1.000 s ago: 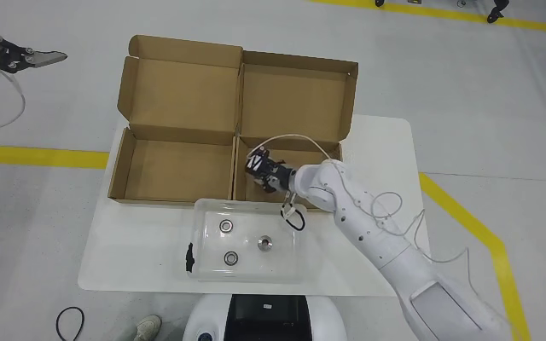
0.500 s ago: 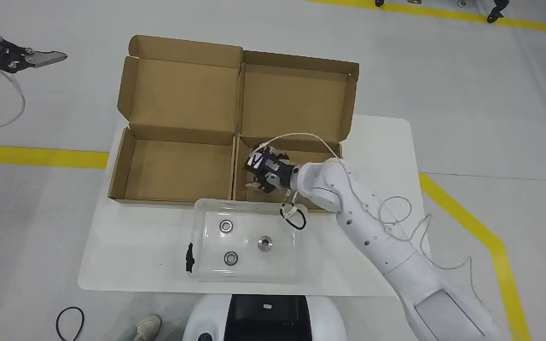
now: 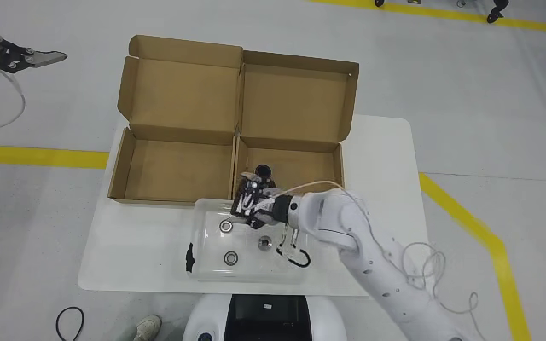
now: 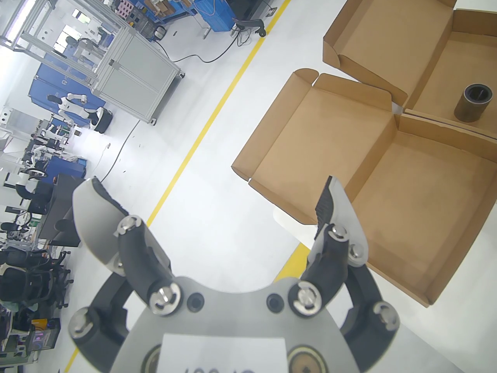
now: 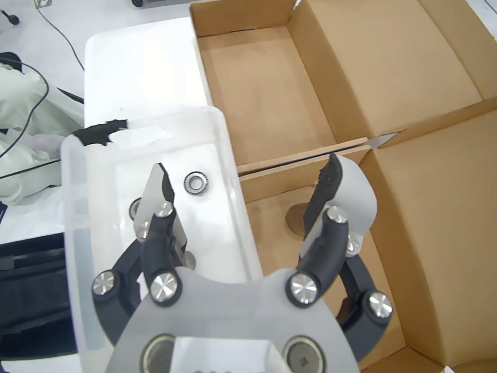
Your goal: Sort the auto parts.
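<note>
right gripper [image 3: 253, 205] [image 5: 246, 168]: jaws spread wide with nothing between them. It hangs above the far rim of the clear bin, one finger over the bin and the other over the right box.
left gripper [image 3: 34, 58] [image 4: 211, 196]: jaws parted and holding nothing. It sits far off to the left, past the table [image 3: 375, 162] and over the floor, probably to leave the right arm room.
clear bin [image 3: 205, 273] [image 5: 229, 149]: stands at the near edge of the table, its far wall just beside the boxes. It looks like the supply of unsorted parts.
round metal parts [image 3: 226, 226] [image 5: 197, 183]: three lie flat and apart on the bin floor, two toward the left and one near the middle. None has been picked up yet.
black sleeve [image 3: 262, 170] [image 4: 475, 102]: stands upright in the right box close to its left wall, seemingly already sorted.
right box [image 3: 311, 170] [image 5: 427, 203]: open, with its lid folded back on the far side to give access from above.
left box [image 3: 171, 170] [image 4: 407, 203]: open the same way and touching the right box along one wall, likely meant for the other kind of part.
step: the open jaws at the bin's rim suggest the next pick. The far-left part lies nearest below.
risk: a flat part offers little to grip, and the bin wall is close.
</note>
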`<state>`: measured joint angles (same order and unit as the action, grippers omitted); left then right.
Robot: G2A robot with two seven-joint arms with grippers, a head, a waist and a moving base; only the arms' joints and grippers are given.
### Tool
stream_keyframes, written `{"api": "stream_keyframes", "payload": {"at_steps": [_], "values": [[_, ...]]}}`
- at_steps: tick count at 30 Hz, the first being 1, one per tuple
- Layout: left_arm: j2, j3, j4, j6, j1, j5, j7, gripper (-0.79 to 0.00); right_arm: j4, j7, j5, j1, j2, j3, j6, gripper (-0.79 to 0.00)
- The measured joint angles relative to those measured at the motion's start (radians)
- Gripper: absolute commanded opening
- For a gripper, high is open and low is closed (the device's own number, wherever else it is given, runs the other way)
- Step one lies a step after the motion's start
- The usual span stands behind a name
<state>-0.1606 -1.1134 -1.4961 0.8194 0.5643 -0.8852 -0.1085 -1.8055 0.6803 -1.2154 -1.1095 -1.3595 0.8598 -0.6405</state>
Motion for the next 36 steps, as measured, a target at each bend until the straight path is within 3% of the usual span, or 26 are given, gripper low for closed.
{"api": "stream_keyframes", "payload": {"at_steps": [6, 18, 36], "values": [[0.000, 0.000, 0.000, 0.000, 0.000, 0.000, 0.000, 0.000, -0.070, 0.074, -0.034, -0.069, 0.017, -0.014, -0.022, -0.074], [0.000, 0.000, 0.000, 0.000, 0.000, 0.000, 0.000, 0.000, -0.100, 0.070, -0.135, -0.201, 0.056, 0.008, -0.046, -0.074], [0.000, 0.000, 0.000, 0.000, 0.000, 0.000, 0.000, 0.000, -0.021, 0.177, -0.151, -0.197, 0.069, -0.020, -0.002, -0.145]]}}
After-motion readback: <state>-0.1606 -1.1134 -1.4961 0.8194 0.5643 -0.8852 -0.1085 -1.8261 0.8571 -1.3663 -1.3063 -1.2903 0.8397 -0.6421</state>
